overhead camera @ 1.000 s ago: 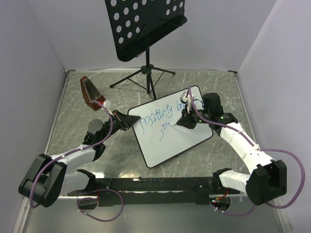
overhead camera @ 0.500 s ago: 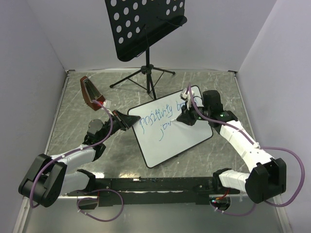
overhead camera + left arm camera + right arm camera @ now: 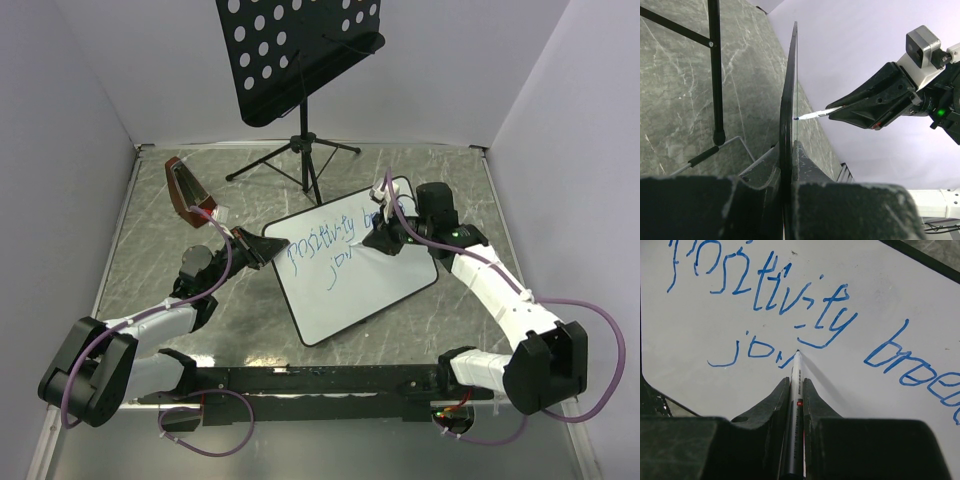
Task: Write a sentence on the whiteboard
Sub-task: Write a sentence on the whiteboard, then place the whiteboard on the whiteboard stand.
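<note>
The whiteboard [image 3: 355, 270] lies tilted in the middle of the table, its left corner pinched by my left gripper [image 3: 268, 250], which is shut on its black rim [image 3: 788, 100]. My right gripper [image 3: 378, 240] is shut on a thin white marker [image 3: 796, 385]. The marker tip touches the board at the end of the blue word "joy" [image 3: 752, 354]. Above it runs the blue line "positivity breeds" [image 3: 790, 300]. In the left wrist view the marker [image 3: 815, 114] meets the board edge-on.
A black perforated music stand [image 3: 300, 60] on a tripod stands behind the board. A brown-red object [image 3: 185, 192] lies at the far left of the table. Grey walls close in on both sides.
My right gripper has moved up along the board, drawing the last strokes of "joy". The left arm and the board have held still.
</note>
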`<state>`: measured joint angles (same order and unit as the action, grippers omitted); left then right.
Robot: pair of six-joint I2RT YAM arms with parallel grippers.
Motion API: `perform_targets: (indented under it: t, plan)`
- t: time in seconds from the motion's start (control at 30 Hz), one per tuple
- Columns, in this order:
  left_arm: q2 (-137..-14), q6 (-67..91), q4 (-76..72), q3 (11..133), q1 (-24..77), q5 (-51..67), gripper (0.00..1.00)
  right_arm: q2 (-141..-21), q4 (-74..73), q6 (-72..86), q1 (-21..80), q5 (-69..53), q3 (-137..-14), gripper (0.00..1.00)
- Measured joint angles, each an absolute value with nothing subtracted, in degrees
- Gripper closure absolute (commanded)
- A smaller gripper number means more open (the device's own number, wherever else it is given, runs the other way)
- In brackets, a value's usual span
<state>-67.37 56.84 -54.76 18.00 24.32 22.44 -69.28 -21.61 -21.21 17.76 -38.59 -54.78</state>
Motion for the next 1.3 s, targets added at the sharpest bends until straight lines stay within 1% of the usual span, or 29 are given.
perform_targets:
  t: [0.67, 0.97, 1.13, 1.3]
  plan:
    - [-67.37, 56.71, -54.98, 18.0, 24.32, 22.59, 0.99, -65.36, -28.91, -25.3, 17.89, -39.68, -50.11, 1.0]
    - [-67.79, 56.73, -55.42, 18.0, 24.36, 22.61, 0.99, -65.87, -29.93, -24.86, 21.63, -40.75, -50.26, 1.0]
    - [-67.77, 56.66, -55.33, 18.0, 24.36, 22.61, 0.99, -67.53, -31.94, -23.57, 21.61, -43.51, -55.16, 1.0]
    - [-67.42, 56.14, -54.81, 18.06, 24.38, 22.63, 0.99, -66.81, -33.01, -22.44, 15.38, -48.56, -63.92, 1.0]
